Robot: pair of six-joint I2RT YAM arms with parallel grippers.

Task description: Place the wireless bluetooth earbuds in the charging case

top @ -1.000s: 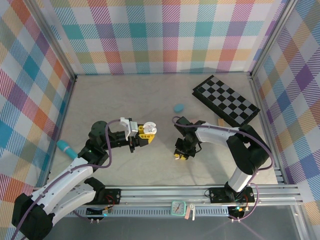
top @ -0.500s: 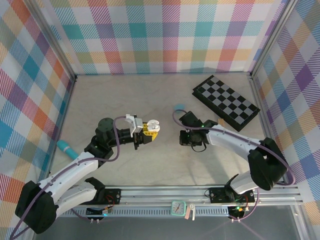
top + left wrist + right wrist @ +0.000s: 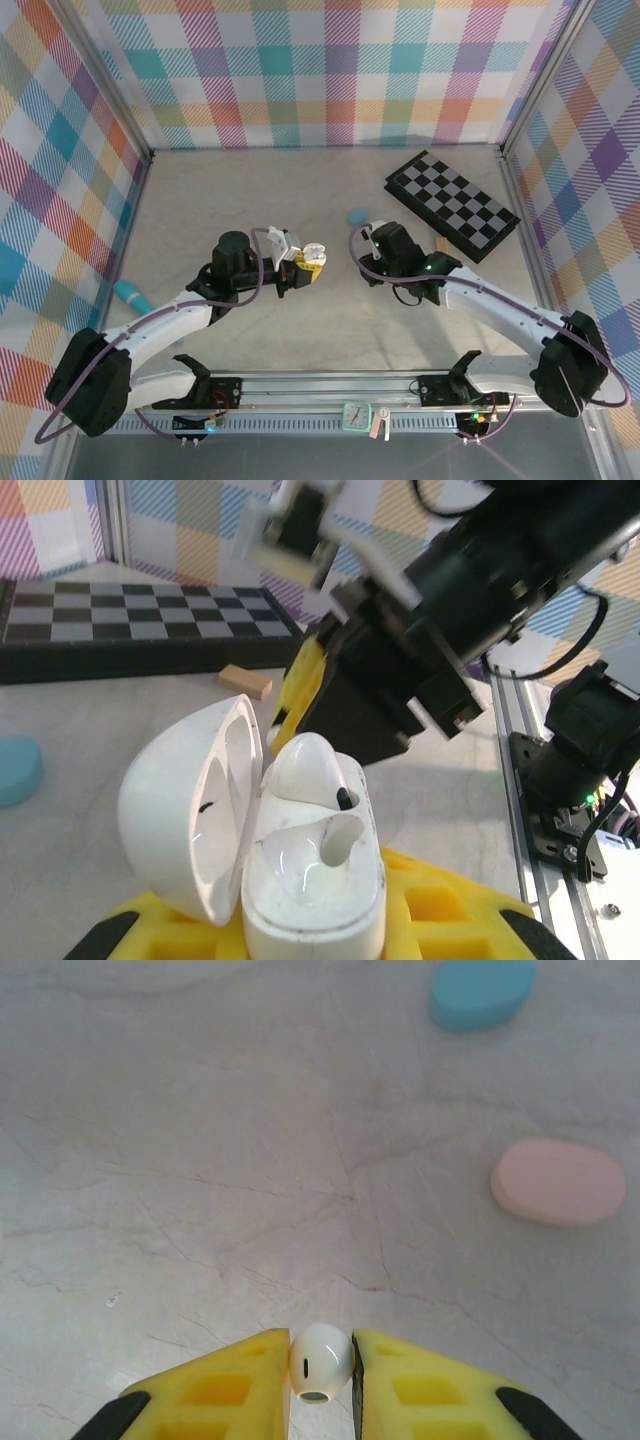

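Insertion step: your right fingers (image 3: pixel 225 1392) pinch a white earbud (image 3: pixel 320 1362) over the desk (image 3: pixel 200 1160), close beside the open charging case (image 3: pixel 290 880), which your left fingers (image 3: pixel 445 912) clamp; next, I judge, align it over the empty socket (image 3: pixel 340 846).

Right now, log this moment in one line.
left gripper shut on open white case | right gripper shut on white earbud | one slot empty

Earbud (image 3: pixel 320 1363) and charging case (image 3: pixel 305 895) are white; teal case (image 3: pixel 483 992), pink case (image 3: pixel 558 1182), black-grey chequered board (image 3: pixel 452 204).
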